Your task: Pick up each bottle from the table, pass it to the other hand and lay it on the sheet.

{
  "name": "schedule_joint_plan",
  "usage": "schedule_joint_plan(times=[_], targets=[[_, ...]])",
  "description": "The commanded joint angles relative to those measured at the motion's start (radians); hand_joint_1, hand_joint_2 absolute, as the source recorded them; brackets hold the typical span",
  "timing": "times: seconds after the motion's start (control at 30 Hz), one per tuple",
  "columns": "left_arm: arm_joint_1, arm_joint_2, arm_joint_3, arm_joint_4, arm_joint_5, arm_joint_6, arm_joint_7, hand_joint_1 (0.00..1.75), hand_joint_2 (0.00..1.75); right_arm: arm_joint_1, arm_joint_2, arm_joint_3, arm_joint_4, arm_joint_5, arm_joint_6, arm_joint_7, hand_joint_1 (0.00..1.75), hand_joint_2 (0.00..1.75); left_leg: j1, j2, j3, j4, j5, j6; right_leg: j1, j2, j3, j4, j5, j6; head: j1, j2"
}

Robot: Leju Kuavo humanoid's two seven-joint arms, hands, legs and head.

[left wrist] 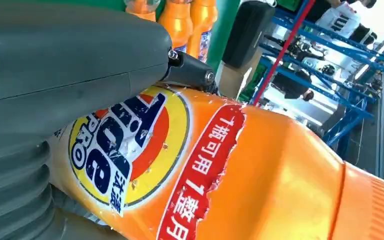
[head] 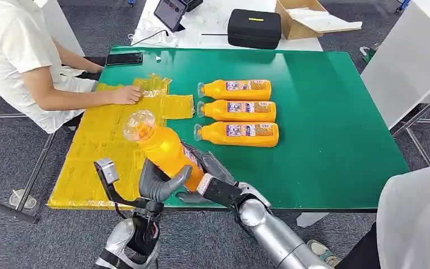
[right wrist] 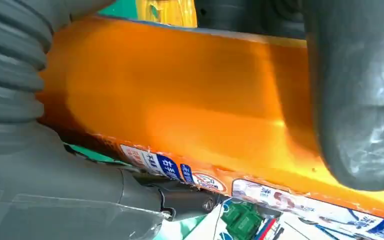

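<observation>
Bottle (head: 165,150) gripped by both hands above table's near edge (head: 291,203).

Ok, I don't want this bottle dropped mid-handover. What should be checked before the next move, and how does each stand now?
1. Left hand has a grip on the held bottle: ok, thumb wrapped over its body.
2. Right hand is also on the bottle: ok.
3. Left grip firm enough for the right hand to let go: cannot tell.
4. Yellow sheet has bare space beside the bottle: ok.
5. Person's hand is off the sheet: not ok, it rests on the far end.
6. Three bottles lie apart from the handover: ok.
</observation>
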Motion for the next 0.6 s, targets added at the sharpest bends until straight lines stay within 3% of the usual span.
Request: schedule_joint_plan(times=[0.03,0.1,0.2,0.43,0.6], targets=[[-0.043,-0.012,0.140,-0.024,0.079,0.140,0.071,1.75,1.75,0.067,0.015,0.011,-0.005,0.064,-0.125,-0.014,0.00,0.00,0.000,0.000,0.004,-0.001,-0.002,0.001,0.001,-0.001,0.004,0.000,-0.002,-0.002,0.000,0.000],[-0.047,-0.018,0.166,-0.021,0.078,0.182,0.066,1.75,1.75,0.087,0.011,0.017,-0.025,0.088,-0.161,-0.020,0.00,0.00,0.000,0.000,0.002,-0.001,-0.001,0.000,0.001,-0.001,0.002,-0.001,-0.001,-0.001,0.000,0.000],[-0.107,-0.002,0.175,0.069,-0.125,0.474,-0.004,1.75,1.75,0.120,0.002,0.027,-0.048,0.249,-0.399,-0.037,0.00,0.00,0.000,0.000,0.005,0.000,-0.002,0.001,0.001,-0.001,0.005,0.000,-0.002,-0.002,0.000,0.000],[-0.121,-0.003,0.184,0.100,-0.123,0.468,-0.014,1.75,1.75,0.121,-0.003,0.031,-0.051,0.248,-0.403,-0.036,0.00,0.00,0.000,0.000,0.004,-0.001,-0.001,0.001,0.000,-0.001,0.004,0.000,-0.001,-0.001,0.001,0.000],[-0.160,0.019,0.226,0.197,-0.472,0.790,-0.102,1.75,1.75,0.198,0.017,-0.055,-0.076,0.355,-0.718,-0.087,0.00,0.00,0.000,-0.001,0.003,-0.001,0.000,0.000,0.000,-0.002,0.003,-0.001,-0.001,-0.001,0.000,0.000]])
